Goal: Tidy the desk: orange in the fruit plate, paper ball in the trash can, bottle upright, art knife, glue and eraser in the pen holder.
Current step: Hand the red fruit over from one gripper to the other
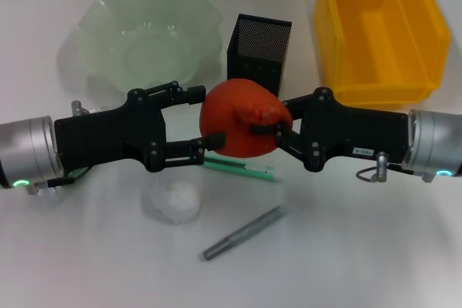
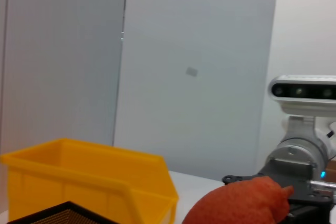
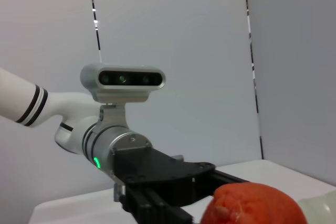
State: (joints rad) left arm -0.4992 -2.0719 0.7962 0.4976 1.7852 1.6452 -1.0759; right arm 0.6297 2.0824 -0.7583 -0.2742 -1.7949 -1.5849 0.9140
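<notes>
1. The orange (image 1: 242, 117), rough-skinned and slightly lumpy, is raised over the middle of the white table (image 1: 375, 250), in front of the black mesh pen holder (image 1: 258, 45).
2. Right gripper (image 1: 271, 129): fingers closed on the orange's right side.
3. Left gripper (image 1: 204, 126): fingers spread wide, one above and one below the orange's left edge; contact cannot be confirmed.
4. The translucent green, wavy-rimmed fruit plate (image 1: 148, 34) stands at rear left.
5. The yellow plastic bin (image 1: 379, 30) stands at rear right.
6. The crumpled white paper ball (image 1: 175, 202), green knife (image 1: 238, 170) and grey metallic cylindrical stick (image 1: 244, 233) lie on the table beneath the grippers.
</notes>
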